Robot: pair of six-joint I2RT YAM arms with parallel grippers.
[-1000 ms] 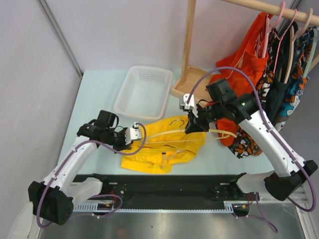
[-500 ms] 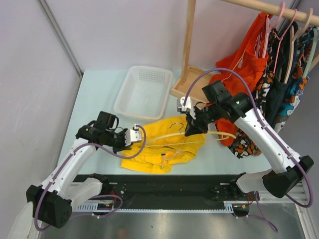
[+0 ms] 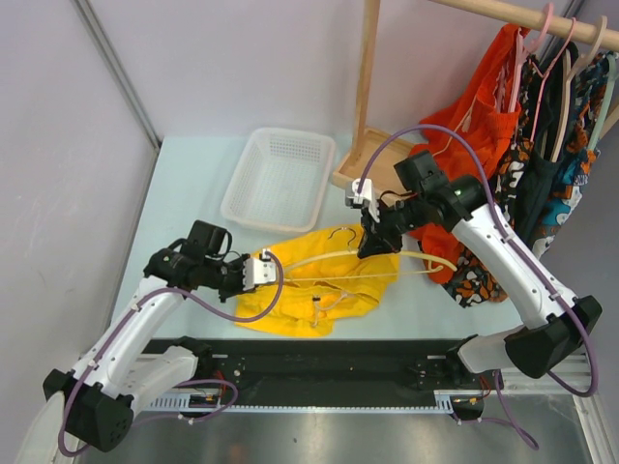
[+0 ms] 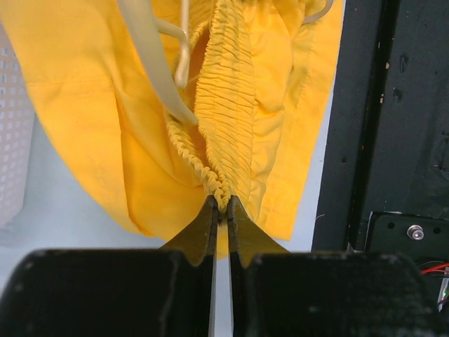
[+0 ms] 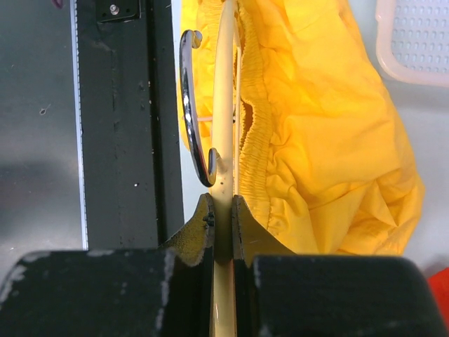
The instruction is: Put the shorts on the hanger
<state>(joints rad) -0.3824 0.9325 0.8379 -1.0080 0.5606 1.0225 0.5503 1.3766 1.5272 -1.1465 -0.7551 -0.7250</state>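
The bright yellow shorts (image 3: 319,285) lie on the table between the arms. The cream hanger (image 3: 416,259) lies across them, its left arm inside the gathered waistband (image 4: 226,105), its metal hook (image 5: 193,119) near the middle. My left gripper (image 3: 263,273) is shut on the waistband's left end (image 4: 221,196). My right gripper (image 3: 368,244) is shut on the hanger (image 5: 223,161) just beside the hook, above the shorts' upper right. The hanger's right arm sticks out past the shorts towards the orange garment.
A white mesh basket (image 3: 280,179) stands behind the shorts. A wooden rack post (image 3: 365,87) and base rise at the back right, with an orange garment (image 3: 479,135) and dark patterned clothes (image 3: 551,174) hanging on it. A black rail (image 3: 329,362) runs along the near edge.
My left gripper has stayed almost still with the waistband. My right gripper has shifted slightly, keeping hold of the hanger.
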